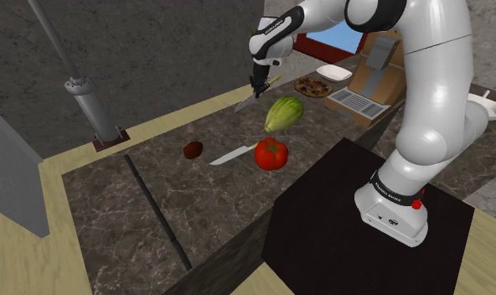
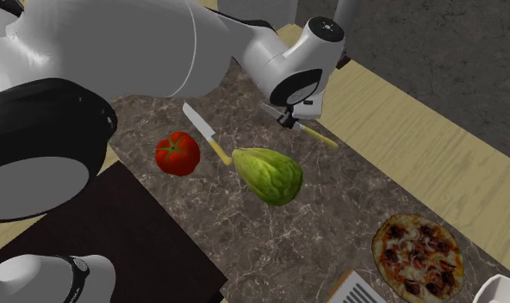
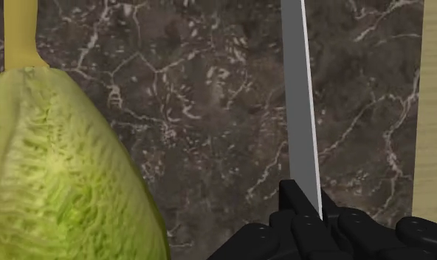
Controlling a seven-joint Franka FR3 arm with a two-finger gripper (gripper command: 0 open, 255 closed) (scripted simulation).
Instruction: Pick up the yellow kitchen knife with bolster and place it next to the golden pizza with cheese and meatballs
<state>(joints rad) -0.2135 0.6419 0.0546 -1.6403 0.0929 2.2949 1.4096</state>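
Near the bench [image 1: 112, 201] edge farthest from the stand [image 1: 338, 209], where dark marble meets a pale wooden strip, the black gripper [image 1: 257, 87] is clenched on the knife [image 1: 242, 104]. In the wrist view the fingers [image 3: 294, 210] clasp the grey blade [image 3: 300, 103] from both sides, and the blade runs straight out ahead of the gripper [image 3: 311, 203] over the marble [image 3: 210, 96], beside the wooden strip. In the second exterior view the knife's yellow handle [image 2: 322, 138] sticks out past the gripper [image 2: 289, 120] on the other side. The knife lies roughly along that bench edge; whether it is clear of the surface I cannot tell.

Just beside the gripper, toward the bench middle, lies a green cabbage [image 1: 284, 113] [image 2: 269, 175] [image 3: 62, 177]. A second knife [image 1: 229, 156] rests flat on the bench [image 2: 331, 215], its yellow handle end touching or nearly touching the cabbage [image 3: 21, 29] and its blade [image 2: 199, 123] pointing away from it. A red tomato [image 1: 271, 154] [image 2: 177, 153] sits just beside this second knife, on the stand's side. A small brown lump [image 1: 193, 149] lies near the second knife's tip.

The pizza [image 1: 312, 86] [image 2: 417, 256], round and topped with dark meatballs, lies beyond the cabbage toward the bench end, well apart from the held knife.
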